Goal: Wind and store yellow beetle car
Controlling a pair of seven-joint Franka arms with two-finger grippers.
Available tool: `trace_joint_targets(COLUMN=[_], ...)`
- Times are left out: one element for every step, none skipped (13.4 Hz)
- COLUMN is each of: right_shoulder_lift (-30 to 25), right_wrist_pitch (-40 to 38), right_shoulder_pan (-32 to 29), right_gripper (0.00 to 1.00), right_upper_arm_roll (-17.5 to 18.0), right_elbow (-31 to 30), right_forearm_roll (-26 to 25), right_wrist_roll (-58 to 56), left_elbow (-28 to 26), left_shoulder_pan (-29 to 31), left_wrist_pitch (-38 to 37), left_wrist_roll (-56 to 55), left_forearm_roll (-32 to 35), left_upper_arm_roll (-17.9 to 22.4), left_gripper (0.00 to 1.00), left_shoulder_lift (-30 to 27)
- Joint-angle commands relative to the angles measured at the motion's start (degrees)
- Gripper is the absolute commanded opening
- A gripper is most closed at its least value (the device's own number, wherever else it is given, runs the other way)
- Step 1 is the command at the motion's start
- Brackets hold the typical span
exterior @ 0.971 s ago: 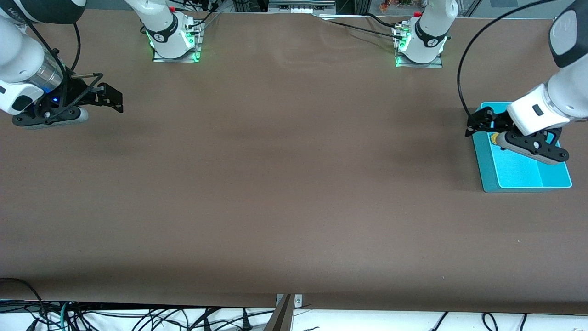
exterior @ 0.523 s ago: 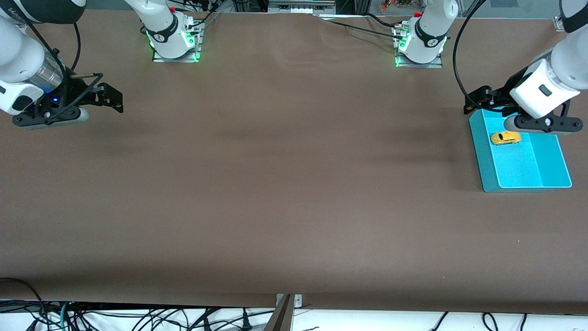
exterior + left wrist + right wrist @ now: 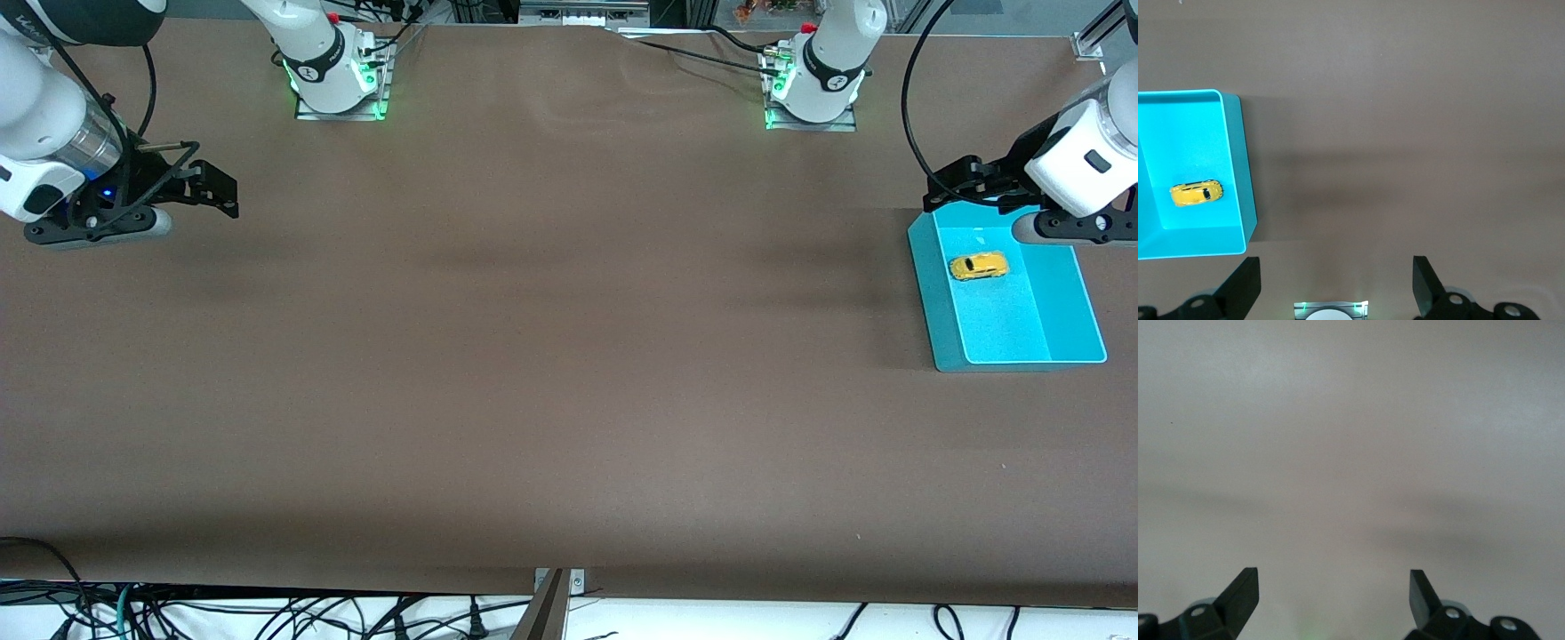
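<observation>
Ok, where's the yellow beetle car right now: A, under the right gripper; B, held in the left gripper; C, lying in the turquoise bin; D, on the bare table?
C: the yellow beetle car lies on the floor of the turquoise bin, free of any gripper.

The turquoise bin (image 3: 1231, 167) runs off the left wrist view's edge. Its rim farthest from the front camera sits hidden under the left gripper (image 3: 965, 185).
</observation>
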Motion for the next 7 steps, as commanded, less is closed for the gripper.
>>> trace_joint_targets(right_shoulder_lift=[-0.5, -0.5, -0.5, -0.5, -0.5, -0.5, -0.5], right_wrist_pitch=[-1.0, -1.1, -1.1, -1.1, -1.1, -1.1, -1.2], right_shoulder_pan=[0.2, 0.2, 0.2, 0.2, 0.3, 0.2, 0.3], right_gripper=[1.00, 1.00, 1.00, 1.00, 1.00, 1.00, 1.00], right_upper_arm_roll=[-0.3, -0.3, -0.3, -0.3, -0.3, -0.3, -0.3], right_elbow=[0.0, 0.0, 0.0, 0.0, 0.0, 0.0, -0.1], right_forearm_roll=[0.5, 0.5, 0.5, 0.5, 0.5, 0.5, 0.5], right_wrist_roll=[-0.3, -0.3, -0.3, -0.3, -0.3, -0.3, -0.3], left_elbow=[0.5, 0.5, 0.5, 0.5, 0.5, 0.5, 0.5], left_shoulder_pan=[-0.3, -0.3, -0.3, -0.3, -0.3, -0.3, -0.3], left_wrist_pitch=[-0.9, -0.9, -0.9, -0.9, -0.9, -0.8, -0.8], left_wrist_roll=[1.8, 1.7, 2.0, 2.2, 2.2, 2.2, 2.3], left_forearm_roll=[1.0, 1.0, 1.0, 1.0, 0.9, 0.9, 0.8], left_upper_arm_roll=[0.6, 0.5, 0.5, 0.5, 0.5, 0.5, 0.5], left_gripper=[1.00, 1.00, 1.00, 1.00, 1.00, 1.00, 1.00], left_shoulder_lift=[0.7, 0.9, 0.9, 0.9, 0.9, 0.9, 1.0])
